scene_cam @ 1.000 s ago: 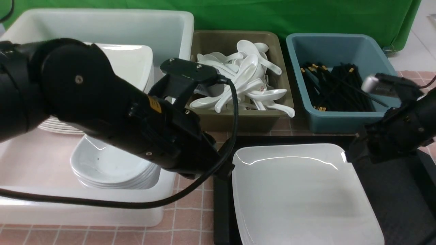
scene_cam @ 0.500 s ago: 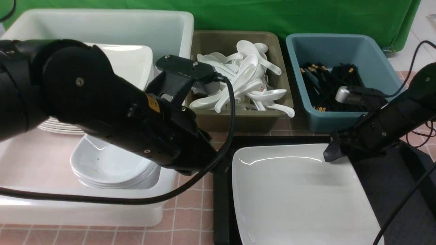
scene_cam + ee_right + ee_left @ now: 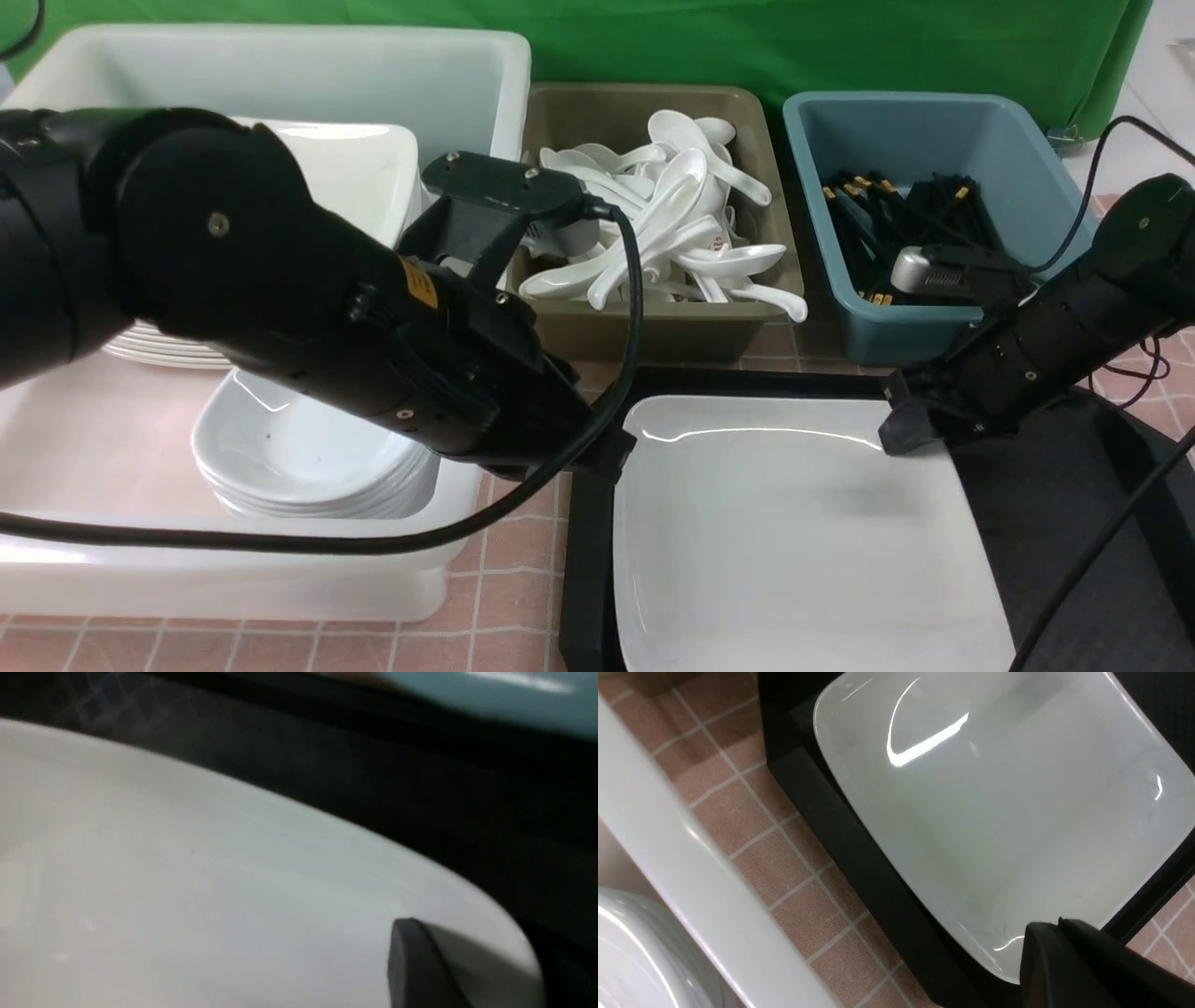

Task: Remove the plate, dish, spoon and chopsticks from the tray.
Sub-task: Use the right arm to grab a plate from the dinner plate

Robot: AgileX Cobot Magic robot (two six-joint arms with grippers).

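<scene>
The large glossy white square plate (image 3: 803, 551) is lying on the flat black plastic tray (image 3: 1064, 523). The left arm is reaching down across from the left, with the left gripper (image 3: 607, 459) pressed together at the plate's far-left corner. The right arm is slanting down from the right, with the right gripper (image 3: 904, 431) meeting the plate's far-right corner. Its jaws are partly spread and closing.

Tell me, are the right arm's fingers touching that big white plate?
Cannot tell. The right wrist view shows one of the right fingers over a corner of the plate, but blur hides any contact or gap.
</scene>
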